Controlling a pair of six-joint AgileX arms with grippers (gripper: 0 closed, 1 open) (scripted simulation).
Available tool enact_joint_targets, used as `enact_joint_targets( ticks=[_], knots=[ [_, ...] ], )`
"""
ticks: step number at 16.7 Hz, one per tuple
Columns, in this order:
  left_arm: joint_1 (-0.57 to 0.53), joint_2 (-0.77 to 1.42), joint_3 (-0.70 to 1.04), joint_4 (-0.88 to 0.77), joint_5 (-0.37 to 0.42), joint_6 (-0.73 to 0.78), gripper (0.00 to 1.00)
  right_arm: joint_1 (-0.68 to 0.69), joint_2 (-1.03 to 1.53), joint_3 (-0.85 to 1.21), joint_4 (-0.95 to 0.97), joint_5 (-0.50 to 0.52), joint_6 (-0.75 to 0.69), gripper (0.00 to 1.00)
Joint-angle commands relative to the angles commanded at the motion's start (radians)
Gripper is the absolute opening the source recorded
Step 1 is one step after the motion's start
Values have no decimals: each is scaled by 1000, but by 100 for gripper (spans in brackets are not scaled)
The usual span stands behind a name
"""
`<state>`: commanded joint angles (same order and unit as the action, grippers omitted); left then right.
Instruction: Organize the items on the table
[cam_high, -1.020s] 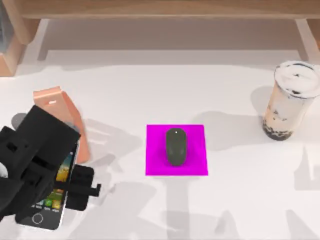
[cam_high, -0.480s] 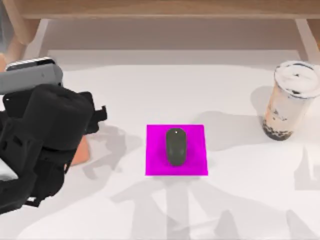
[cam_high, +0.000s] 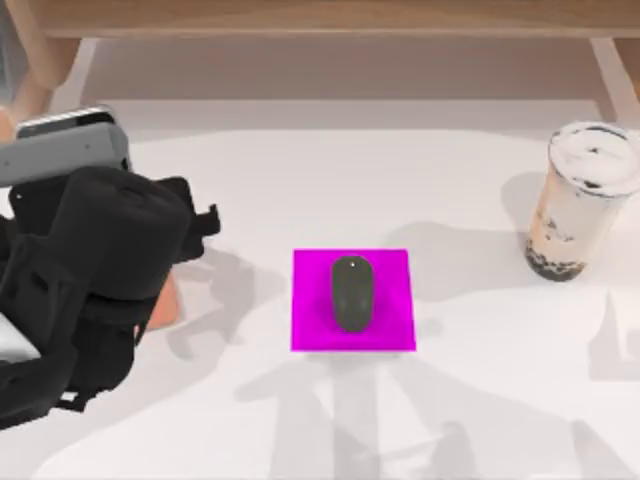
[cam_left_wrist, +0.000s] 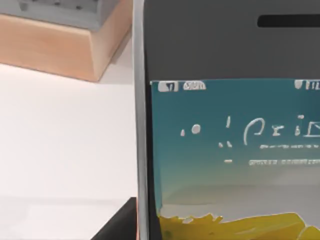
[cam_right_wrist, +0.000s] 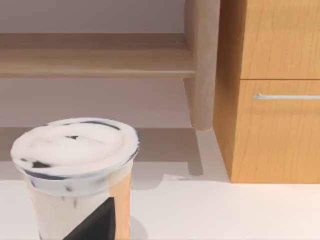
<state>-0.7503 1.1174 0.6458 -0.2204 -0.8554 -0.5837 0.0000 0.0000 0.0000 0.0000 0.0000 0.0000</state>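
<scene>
1. The left gripper (cam_high: 95, 180), at the top view's left, is clamped on the smartphone (cam_high: 65, 148), held raised at upper left.
2. The mouse (cam_high: 351, 292) is seen on the magenta pad (cam_high: 310, 330), centre.
3. The bubble-tea cup (cam_high: 580, 200) is stood at right on the table (cam_high: 400, 180).

Your view: desk (cam_high: 300, 180) smooth matt white. Shelf frame (cam_high: 330, 18) light wood, satin grain. Mouse (cam_high: 351, 292) matt dark grey plastic. Pad (cam_high: 310, 330) flat matt magenta. Smartphone (cam_left_wrist: 225, 150) glossy screen, silvery smooth edge. Bubble-tea cup (cam_high: 578, 200) clear glossy plastic. Left end effector (cam_high: 190, 235) matt black.
</scene>
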Motion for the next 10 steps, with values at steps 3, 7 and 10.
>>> enact_joint_targets(
  ticks=[3,7,10],
  knots=[
    [-47,7,20,53,82,11,0,0,0,0,0,0,0,100],
    [-48,42,23,140,173,53,0,0,0,0,0,0,0,100],
    [29,66,6,198,160,99,0,0,0,0,0,0,0,100]
  ],
)
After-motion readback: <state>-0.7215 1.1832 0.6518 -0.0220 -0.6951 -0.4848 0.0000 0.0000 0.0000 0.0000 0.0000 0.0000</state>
